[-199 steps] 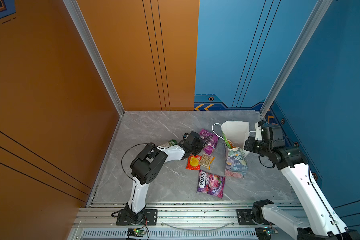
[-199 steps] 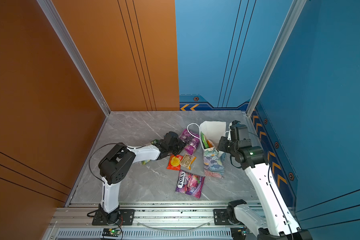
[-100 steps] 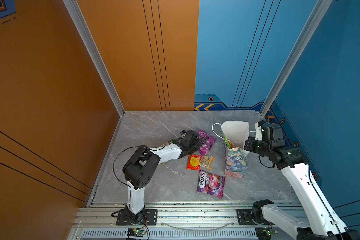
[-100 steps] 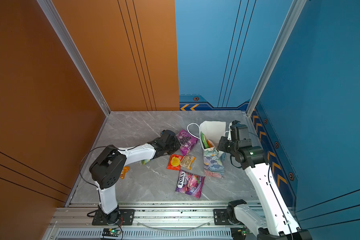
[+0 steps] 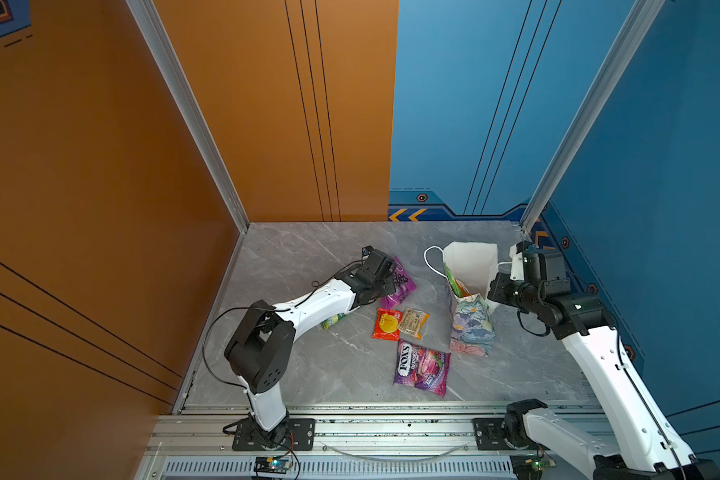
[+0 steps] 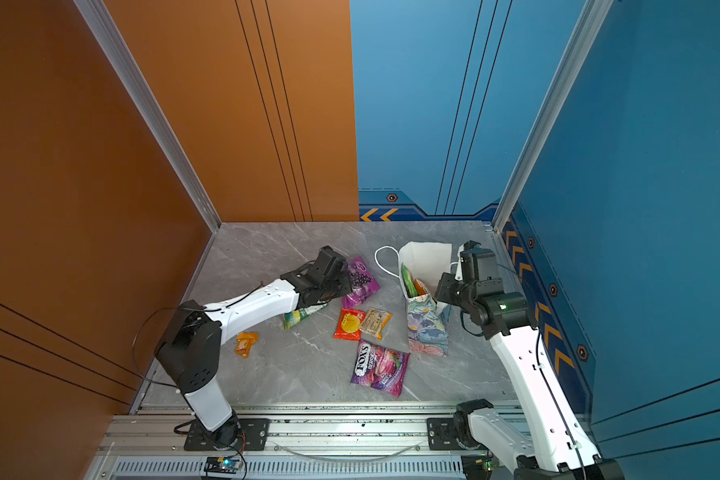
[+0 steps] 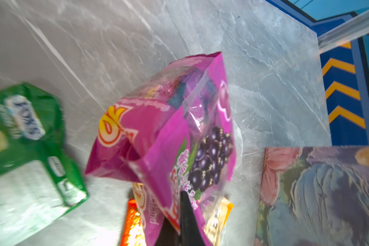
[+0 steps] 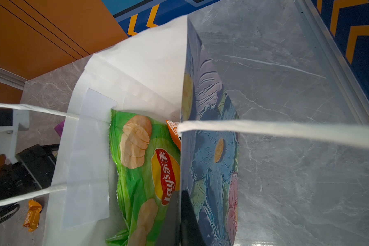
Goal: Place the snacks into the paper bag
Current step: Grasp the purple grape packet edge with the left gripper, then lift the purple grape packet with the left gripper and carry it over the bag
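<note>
The flowered paper bag [image 5: 470, 324] stands upright at the right, and my right gripper [image 8: 180, 215] is shut on its right wall. Inside the bag lie a large green chip bag [image 8: 145, 170] and an orange packet [image 8: 174, 132]. My left gripper [image 7: 180, 213] is shut on one end of a purple grape packet [image 7: 179, 127], left of the bag [image 6: 427, 328]. On the table lie a red packet with a yellow circle [image 5: 386, 324], a tan bar [image 5: 413, 322], a purple Fox's packet [image 5: 422, 368] and a green packet [image 5: 335, 320].
A small orange packet [image 6: 246, 343] lies near the left wall, beside the left arm's elbow. The bag's white cord handles [image 5: 431, 259] hang out to its left and right. Orange and blue walls close in the marble table [image 5: 308, 257] on three sides.
My left gripper has shut on the purple grape packet and drawn it a little to the left, with the left arm's elbow swinging. The right arm and the bag have not moved.
</note>
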You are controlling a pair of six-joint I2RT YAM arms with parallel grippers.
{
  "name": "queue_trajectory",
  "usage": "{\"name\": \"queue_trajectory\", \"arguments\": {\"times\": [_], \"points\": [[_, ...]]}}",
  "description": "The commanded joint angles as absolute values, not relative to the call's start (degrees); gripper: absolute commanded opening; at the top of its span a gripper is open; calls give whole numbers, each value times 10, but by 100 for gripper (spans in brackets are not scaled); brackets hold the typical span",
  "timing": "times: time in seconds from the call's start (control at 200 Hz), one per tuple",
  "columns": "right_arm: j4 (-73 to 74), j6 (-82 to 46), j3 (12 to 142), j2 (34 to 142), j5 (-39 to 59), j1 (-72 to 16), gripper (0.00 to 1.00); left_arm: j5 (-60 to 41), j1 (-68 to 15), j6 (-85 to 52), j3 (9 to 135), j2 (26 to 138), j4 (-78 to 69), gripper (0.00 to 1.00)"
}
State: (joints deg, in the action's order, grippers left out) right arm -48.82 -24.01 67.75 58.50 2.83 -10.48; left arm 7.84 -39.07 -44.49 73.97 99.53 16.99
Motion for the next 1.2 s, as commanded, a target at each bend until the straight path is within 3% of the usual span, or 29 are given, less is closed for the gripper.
{"name": "queue_trajectory", "arguments": {"times": [0.0, 0.646, 0.901, 1.196], "points": [[-488, -240, 689, 588, 28, -106, 2, 128, -395, -335, 767, 936, 215, 0], [-485, -237, 709, 615, 19, -149, 1, 163, -398, -179, 795, 778, 325, 0], [-489, -230, 726, 625, 10, -167, 1, 191, -402, -144, 881, 775, 406, 0], [-492, -221, 751, 644, -2, -190, 1, 204, -406, -144, 1060, 828, 521, 0]]}}
